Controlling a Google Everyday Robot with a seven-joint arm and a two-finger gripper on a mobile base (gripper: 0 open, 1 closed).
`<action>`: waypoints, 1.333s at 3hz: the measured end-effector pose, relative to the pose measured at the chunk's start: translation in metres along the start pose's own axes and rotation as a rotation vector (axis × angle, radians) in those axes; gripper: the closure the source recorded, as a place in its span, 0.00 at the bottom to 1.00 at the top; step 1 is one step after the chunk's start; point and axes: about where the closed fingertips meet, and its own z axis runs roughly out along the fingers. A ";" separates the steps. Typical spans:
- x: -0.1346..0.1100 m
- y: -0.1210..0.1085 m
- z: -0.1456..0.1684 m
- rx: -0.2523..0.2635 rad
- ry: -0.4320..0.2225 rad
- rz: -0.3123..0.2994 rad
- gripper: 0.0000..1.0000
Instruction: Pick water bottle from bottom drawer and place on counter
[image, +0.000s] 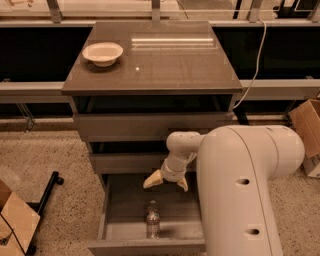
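Above open drawer, end effector spread, empty, 12 o'clock of bottle; reach step, next drop toward 6 and grip
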 end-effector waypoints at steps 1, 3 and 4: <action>-0.005 -0.004 0.027 -0.043 0.051 0.037 0.00; -0.014 -0.018 0.097 -0.178 0.136 0.120 0.00; -0.016 -0.019 0.104 -0.183 0.138 0.126 0.00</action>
